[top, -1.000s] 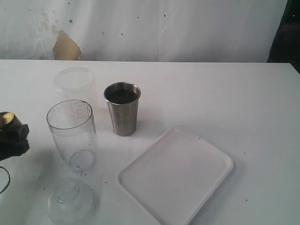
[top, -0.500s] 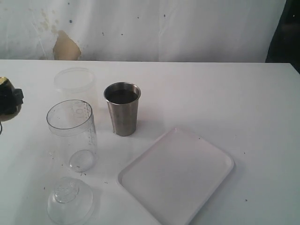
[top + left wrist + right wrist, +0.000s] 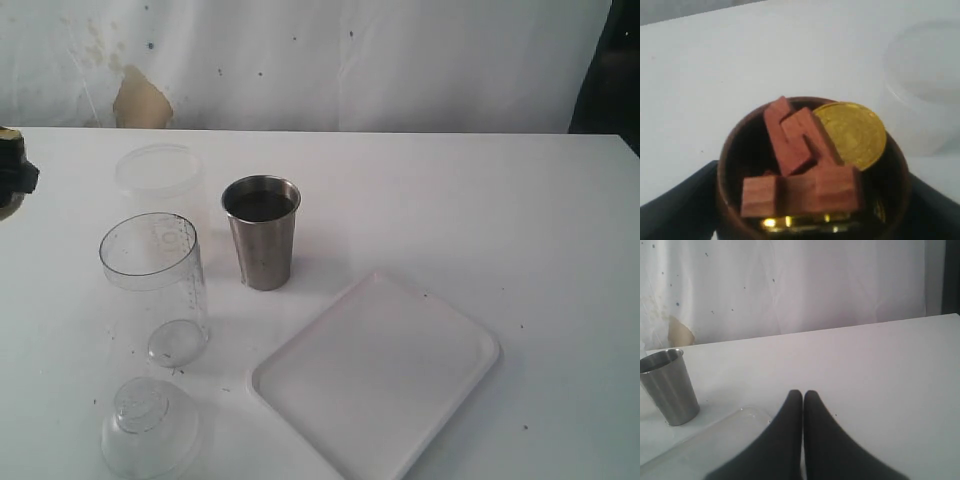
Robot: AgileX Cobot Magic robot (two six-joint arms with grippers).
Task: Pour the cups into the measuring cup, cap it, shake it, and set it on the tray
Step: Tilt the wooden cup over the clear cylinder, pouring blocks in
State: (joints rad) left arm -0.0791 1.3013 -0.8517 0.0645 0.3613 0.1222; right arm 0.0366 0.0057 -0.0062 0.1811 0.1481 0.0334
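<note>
My left gripper [image 3: 15,178] shows at the far left edge of the exterior view, shut on the brown-gold bowl [image 3: 729,165]. The bowl holds reddish wooden blocks [image 3: 800,170] and a gold coin [image 3: 852,132]. Beside it stands the frosted cup [image 3: 158,175] [image 3: 922,85]. The clear measuring cup [image 3: 155,285] stands open, its domed lid [image 3: 148,428] lying in front of it. The steel tumbler [image 3: 262,232] [image 3: 667,387], dark inside, is right of them. The white tray [image 3: 375,370] [image 3: 705,445] lies at the front. My right gripper [image 3: 803,394] is shut and empty, out of the exterior view.
The white table [image 3: 480,220] runs back to a stained white wall [image 3: 140,100]. A dark object [image 3: 610,70] stands at the far right corner.
My left gripper has lifted the bowl higher above the table. Nothing else has moved.
</note>
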